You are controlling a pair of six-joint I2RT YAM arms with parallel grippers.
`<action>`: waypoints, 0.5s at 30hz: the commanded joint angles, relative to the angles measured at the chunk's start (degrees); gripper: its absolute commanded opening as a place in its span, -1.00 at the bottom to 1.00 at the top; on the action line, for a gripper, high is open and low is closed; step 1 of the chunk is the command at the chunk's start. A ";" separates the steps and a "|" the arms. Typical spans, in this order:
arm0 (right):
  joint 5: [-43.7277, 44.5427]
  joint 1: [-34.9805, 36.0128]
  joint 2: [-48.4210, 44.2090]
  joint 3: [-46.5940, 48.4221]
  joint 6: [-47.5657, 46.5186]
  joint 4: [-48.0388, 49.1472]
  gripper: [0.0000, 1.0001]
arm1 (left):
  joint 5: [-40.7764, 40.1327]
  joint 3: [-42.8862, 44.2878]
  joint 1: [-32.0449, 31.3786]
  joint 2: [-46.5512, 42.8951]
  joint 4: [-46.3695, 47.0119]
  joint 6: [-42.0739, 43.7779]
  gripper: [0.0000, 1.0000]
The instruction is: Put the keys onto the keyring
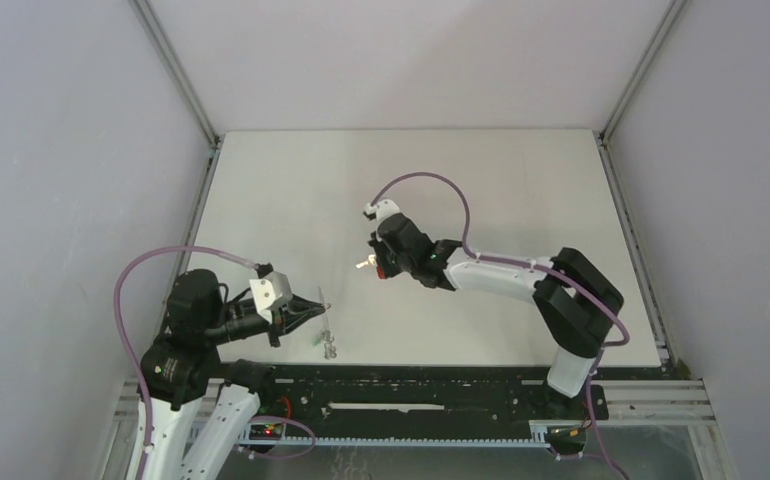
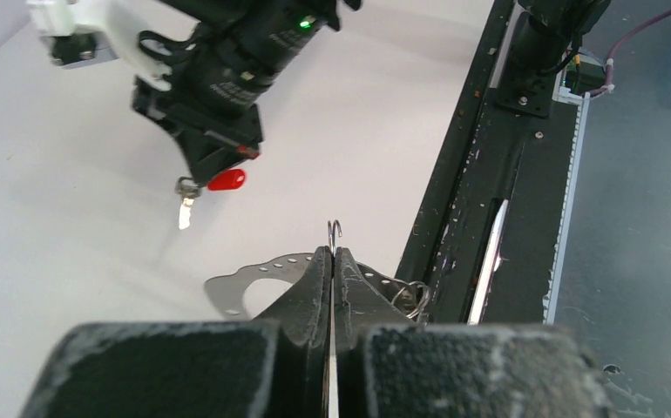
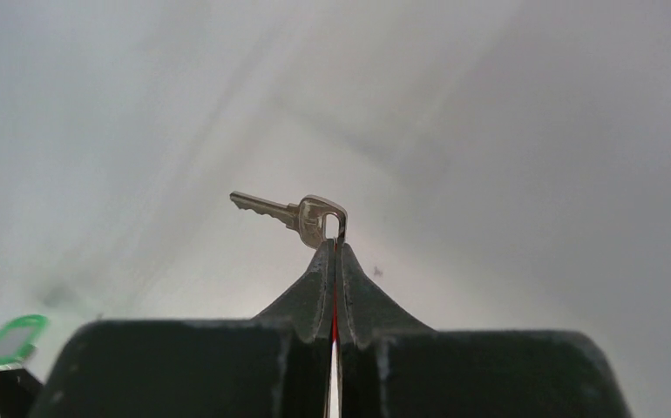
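1. Left gripper (image 2: 333, 254): the jaws are being pressed fully together, clenched on the keyring (image 2: 335, 229). A thin wire loop and a holed metal plate with a ring are being shown past the fingertips.
2. This gripper is being held high over the near-left part of the tabletop (image 1: 291, 190), close to the near edge.
3. Right gripper (image 3: 333, 251): the jaws are being clamped on the red-headed key (image 3: 295, 212). The silver bow and blade are being presented above the tips, blade pointing left in the wrist view, with a sliver of red being seen between the fingers.
4. That key is being held clear of the surface around mid-table, slightly left of centre, well apart from the left gripper.
5. Green-headed key (image 1: 326, 345): it is being seen near the left gripper's tips.
6. Whether the keyring is being threaded through anything cannot be told.
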 commanded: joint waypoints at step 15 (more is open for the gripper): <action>-0.84 4.74 -15.05 -20.56 0.25 1.26 -0.97 | 1.24 -0.35 0.34 1.66 4.09 -1.03 -0.99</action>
